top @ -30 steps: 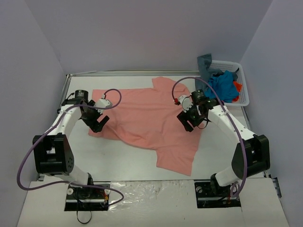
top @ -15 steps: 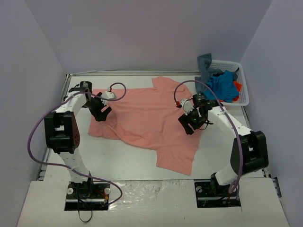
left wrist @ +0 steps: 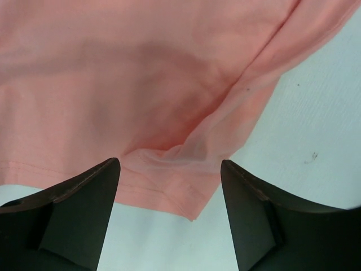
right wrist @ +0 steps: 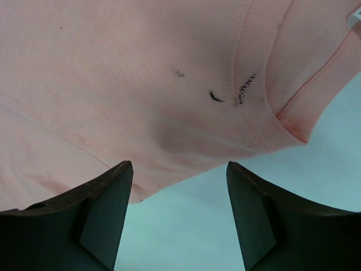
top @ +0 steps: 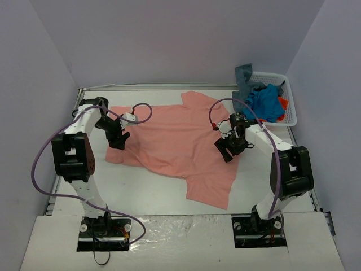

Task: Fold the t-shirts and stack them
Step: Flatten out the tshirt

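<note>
A salmon-pink t-shirt [top: 175, 141] lies spread flat across the middle of the table. My left gripper [top: 117, 142] hovers open over its left edge. In the left wrist view a hem corner of the pink t-shirt [left wrist: 180, 195] lies between the two dark fingers [left wrist: 79, 197], which are not touching it. My right gripper [top: 227, 151] stands open over the shirt's right edge. In the right wrist view the pink t-shirt [right wrist: 169, 84] shows a seam with dark marks, and its edge runs between the open fingers [right wrist: 254, 209]. More t-shirts, bright blue [top: 265, 103], grey-blue [top: 243, 74] and orange-red [top: 282, 104], sit in the basket.
A white lattice basket [top: 289, 96] stands at the back right corner, with shirts spilling over its rim. Bare white table [top: 146, 189] shows in front of the pink shirt. Purple cables loop from both arms above the cloth.
The left arm has shifted slightly to the right, keeping its gripper at the shirt's left edge with the jaws somewhat narrower. The right gripper has slid slightly nearer along the right edge.
</note>
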Motion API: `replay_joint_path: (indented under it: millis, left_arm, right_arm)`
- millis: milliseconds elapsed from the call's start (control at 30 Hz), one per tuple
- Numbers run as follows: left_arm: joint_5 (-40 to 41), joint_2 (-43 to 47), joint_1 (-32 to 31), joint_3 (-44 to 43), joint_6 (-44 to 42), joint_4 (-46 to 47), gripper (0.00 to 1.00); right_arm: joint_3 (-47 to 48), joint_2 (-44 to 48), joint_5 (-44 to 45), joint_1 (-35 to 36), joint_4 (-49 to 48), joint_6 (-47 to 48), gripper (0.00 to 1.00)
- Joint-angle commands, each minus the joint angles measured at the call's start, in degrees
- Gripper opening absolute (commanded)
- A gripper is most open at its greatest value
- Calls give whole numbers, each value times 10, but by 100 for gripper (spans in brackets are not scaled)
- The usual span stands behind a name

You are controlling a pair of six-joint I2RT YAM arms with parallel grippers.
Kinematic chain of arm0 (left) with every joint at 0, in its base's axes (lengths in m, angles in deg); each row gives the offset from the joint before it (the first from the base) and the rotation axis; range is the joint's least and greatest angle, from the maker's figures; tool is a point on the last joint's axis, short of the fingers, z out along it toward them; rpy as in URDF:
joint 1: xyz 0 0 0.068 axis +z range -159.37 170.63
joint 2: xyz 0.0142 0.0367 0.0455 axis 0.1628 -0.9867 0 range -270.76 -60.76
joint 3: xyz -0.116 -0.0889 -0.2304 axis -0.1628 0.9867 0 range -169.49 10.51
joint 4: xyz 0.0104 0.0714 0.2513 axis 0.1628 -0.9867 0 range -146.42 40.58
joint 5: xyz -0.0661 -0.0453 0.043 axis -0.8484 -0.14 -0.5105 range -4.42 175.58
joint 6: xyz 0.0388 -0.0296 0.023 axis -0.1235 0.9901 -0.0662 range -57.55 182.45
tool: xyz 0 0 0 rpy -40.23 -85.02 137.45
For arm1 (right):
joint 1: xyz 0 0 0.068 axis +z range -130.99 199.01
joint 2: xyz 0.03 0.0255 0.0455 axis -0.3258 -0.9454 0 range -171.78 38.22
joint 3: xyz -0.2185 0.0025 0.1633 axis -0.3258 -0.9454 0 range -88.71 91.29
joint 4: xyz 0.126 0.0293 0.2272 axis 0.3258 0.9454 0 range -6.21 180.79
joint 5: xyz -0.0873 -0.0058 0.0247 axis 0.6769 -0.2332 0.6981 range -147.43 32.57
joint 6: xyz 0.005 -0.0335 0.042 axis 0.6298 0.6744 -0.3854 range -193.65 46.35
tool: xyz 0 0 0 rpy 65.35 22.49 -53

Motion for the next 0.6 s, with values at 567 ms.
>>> replay_joint_path:
  millis: [567]
  left_arm:
    - [-9, -78, 16, -50, -69, -42, 39]
  right_arm:
    - [2, -10, 10, -14, 16, -5, 63]
